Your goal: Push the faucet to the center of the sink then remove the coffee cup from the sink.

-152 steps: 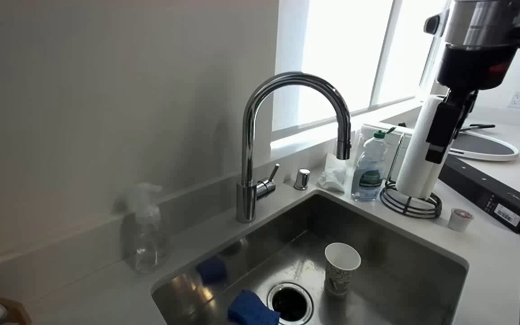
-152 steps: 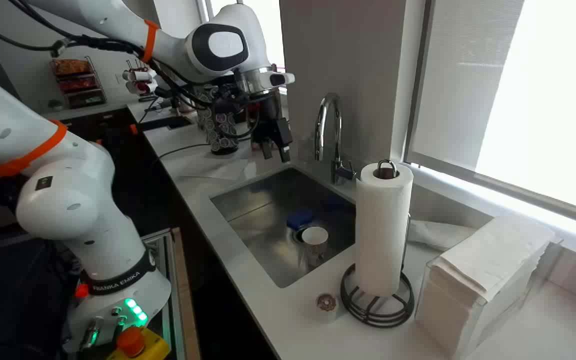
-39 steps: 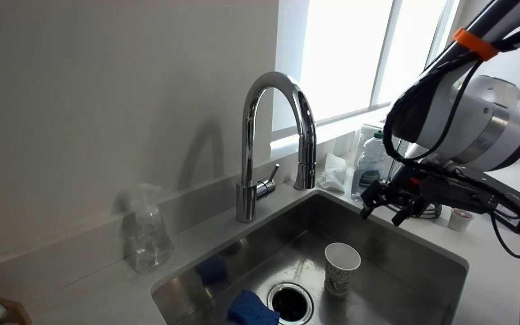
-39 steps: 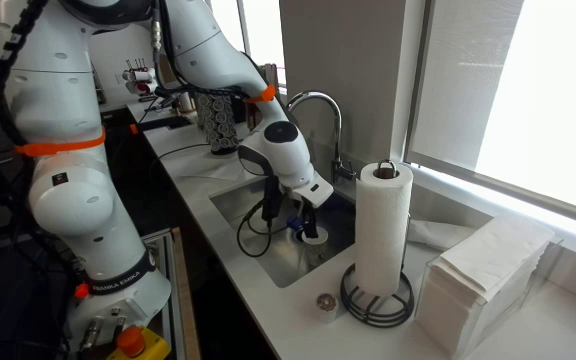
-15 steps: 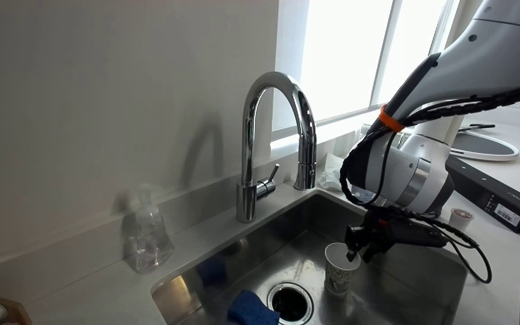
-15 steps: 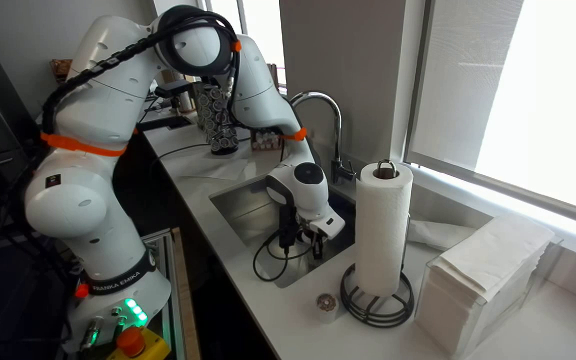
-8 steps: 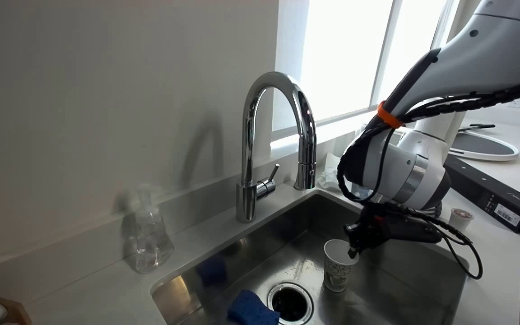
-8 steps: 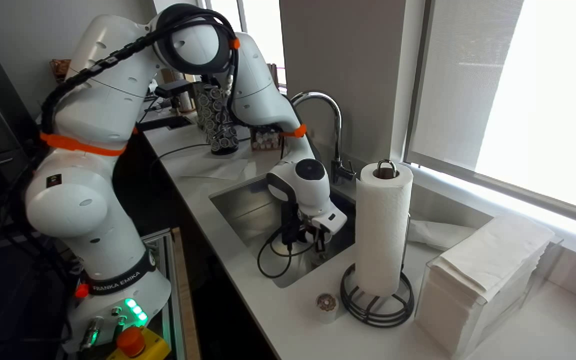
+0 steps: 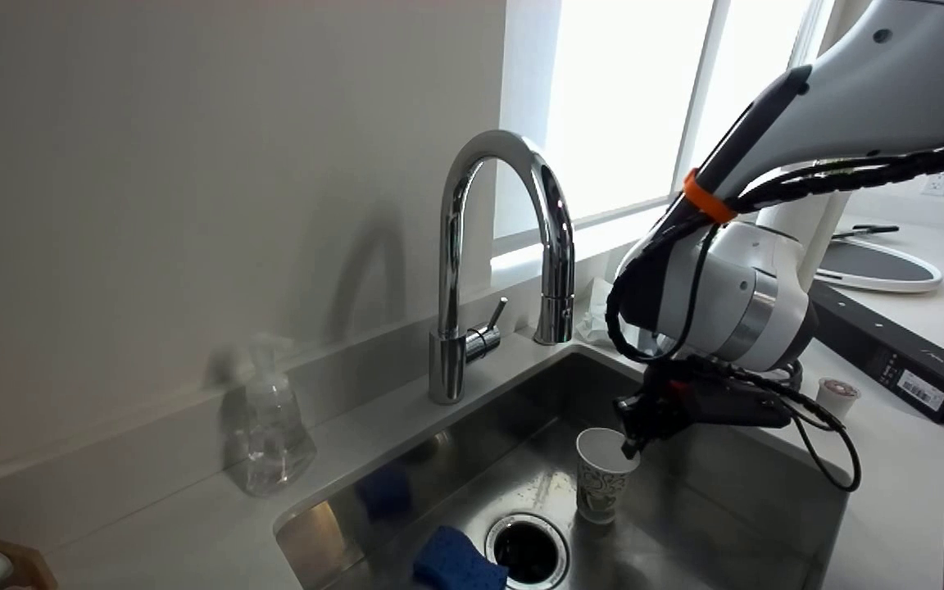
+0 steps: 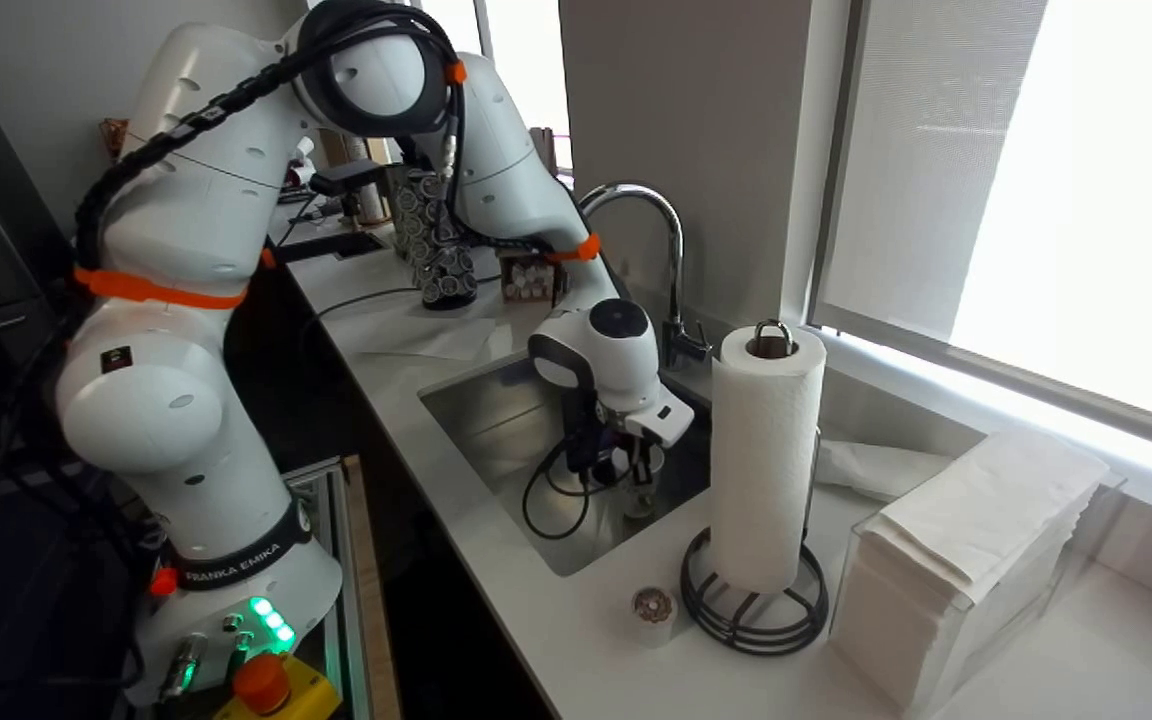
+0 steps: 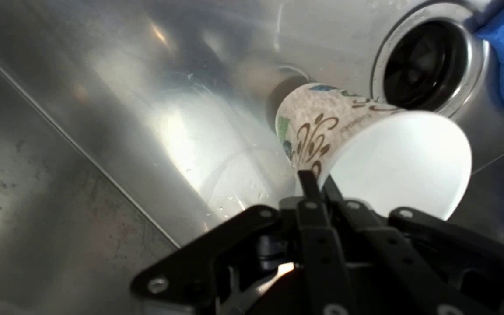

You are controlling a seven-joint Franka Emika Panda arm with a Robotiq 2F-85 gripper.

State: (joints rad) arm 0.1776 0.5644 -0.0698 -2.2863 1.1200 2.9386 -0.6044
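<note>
The coffee cup [image 9: 597, 492], a white paper cup with a leaf pattern, is in the steel sink [image 9: 710, 524], beside the drain. My gripper [image 11: 318, 179] is shut on its rim: in the wrist view the wall runs between the fingertips, a finger [image 11: 308, 183] outside and the other inside. The cup leans a little; whether its base touches the sink floor I cannot tell. The chrome faucet [image 9: 449, 270] stands behind the basin, its spout pointing out toward the sink. In an exterior view my hand partly covers the cup [image 10: 642, 497].
A blue sponge [image 9: 460, 561] lies by the drain [image 11: 425, 65]. At the sink's edge stand a paper-towel roll [image 10: 766, 470] on a wire holder and a small pod [image 9: 836, 398]. A clear spray bottle [image 9: 274, 434] stands on the counter. Napkins [image 10: 976, 540] fill a clear holder.
Over the last second the fingers have shut on the cup's rim, and the cup has shifted with the gripper, up and left in an exterior view. Since the oldest frames, the faucet's spout has swung round.
</note>
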